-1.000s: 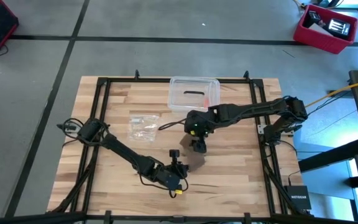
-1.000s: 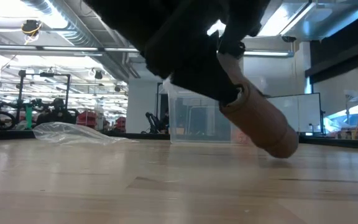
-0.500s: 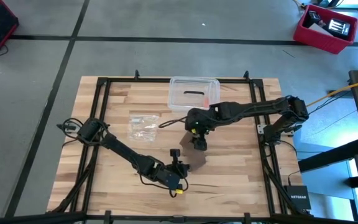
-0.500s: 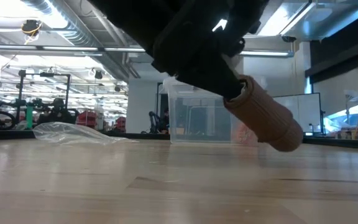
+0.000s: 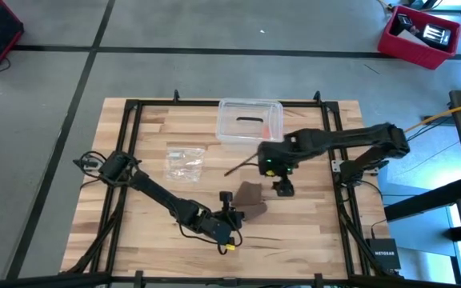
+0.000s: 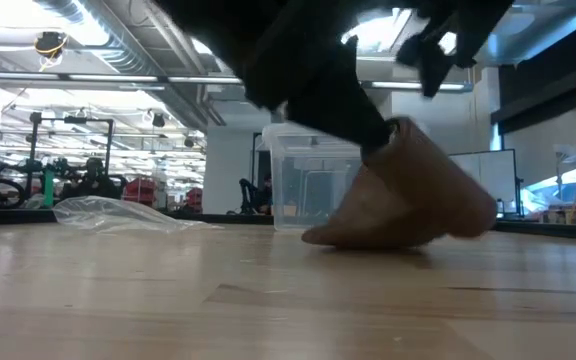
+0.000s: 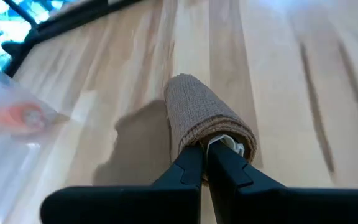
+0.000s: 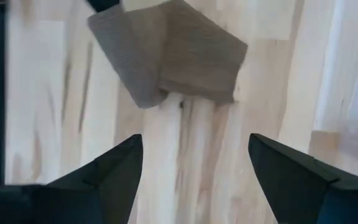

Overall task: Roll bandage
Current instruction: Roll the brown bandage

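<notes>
From above: the left gripper (image 5: 232, 210) sits near the table's (image 5: 142, 240) front edge, clamped on one end of the bandage (image 5: 250, 198), which is held up toward the middle of the table. The right gripper (image 5: 282, 189) has drawn away toward the right edge since half a second ago, when it hovered right over the roll. A plastic box (image 5: 249, 122) stands at the back edge and a plastic bag (image 5: 186, 162) lies left of centre.

At table height: the bandage (image 6: 408, 195) now shows a loose flap spreading down to the wood, where a moment ago it read as a tight tube held clear of the surface. The box (image 6: 313, 190) is behind it, the bag (image 6: 118, 214) to the left.

Left wrist: the fingers (image 7: 188, 171) are pinched together on the core of the roll (image 7: 197, 118), which is wound and held up at a slant.

Right wrist: the fingers (image 8: 114, 168) stand wide apart with nothing between them, and the bandage (image 8: 173, 53) lies ahead, its outer layer slack.

Judgement: the right gripper has let go, the tail has relaxed, and the last turn probably needs tightening.
</notes>
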Robot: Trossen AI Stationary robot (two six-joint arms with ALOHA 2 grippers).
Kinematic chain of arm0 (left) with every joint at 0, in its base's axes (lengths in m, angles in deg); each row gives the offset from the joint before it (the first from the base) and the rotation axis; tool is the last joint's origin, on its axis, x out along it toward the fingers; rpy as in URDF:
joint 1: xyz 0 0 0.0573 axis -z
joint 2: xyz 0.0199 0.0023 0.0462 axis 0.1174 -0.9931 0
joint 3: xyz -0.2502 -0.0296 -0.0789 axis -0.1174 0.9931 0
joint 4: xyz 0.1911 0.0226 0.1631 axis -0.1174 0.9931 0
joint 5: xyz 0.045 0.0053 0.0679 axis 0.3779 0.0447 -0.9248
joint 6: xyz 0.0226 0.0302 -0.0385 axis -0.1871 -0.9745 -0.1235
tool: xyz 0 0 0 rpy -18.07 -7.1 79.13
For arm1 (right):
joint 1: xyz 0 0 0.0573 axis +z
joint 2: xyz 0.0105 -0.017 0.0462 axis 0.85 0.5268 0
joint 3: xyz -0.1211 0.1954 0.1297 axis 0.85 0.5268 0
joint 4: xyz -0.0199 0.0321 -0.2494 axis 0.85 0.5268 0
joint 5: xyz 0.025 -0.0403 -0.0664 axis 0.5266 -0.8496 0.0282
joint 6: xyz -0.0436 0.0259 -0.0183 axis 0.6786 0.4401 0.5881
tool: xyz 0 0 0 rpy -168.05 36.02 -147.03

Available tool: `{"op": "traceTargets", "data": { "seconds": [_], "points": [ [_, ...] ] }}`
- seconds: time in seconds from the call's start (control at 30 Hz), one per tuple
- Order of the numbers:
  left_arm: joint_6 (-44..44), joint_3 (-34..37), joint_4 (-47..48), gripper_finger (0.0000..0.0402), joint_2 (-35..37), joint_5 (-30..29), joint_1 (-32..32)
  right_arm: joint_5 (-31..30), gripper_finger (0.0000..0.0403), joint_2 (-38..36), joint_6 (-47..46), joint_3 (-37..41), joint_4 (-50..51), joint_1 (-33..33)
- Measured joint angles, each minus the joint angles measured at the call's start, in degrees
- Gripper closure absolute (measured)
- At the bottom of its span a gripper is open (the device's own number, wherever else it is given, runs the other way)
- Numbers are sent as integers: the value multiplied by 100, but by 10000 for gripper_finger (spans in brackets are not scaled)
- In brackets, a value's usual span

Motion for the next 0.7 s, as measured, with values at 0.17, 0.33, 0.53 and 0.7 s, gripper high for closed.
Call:
{"op": "traceTargets", "data": {
  "seconds": [0.17, 0.33, 0.53, 0.7],
  "points": [
    [-802, -131, 26, 401, 593, 11, 4, -461, 110, -958, -83, 356, -419, 292],
    [-1971, -225, -15, 401, 1588, -46, -3, -1283, 110, -2153, -350, 1179, -1612, 672],
    [-2655, -225, -6, 401, 2607, -67, -233, -1929, 110, -3359, -576, 2372, -3002, 995],
    [-2808, -225, -47, 398, 2840, -70, -506, -2035, 110, -3648, -660, 3197, -3896, 995]
  ]
}}
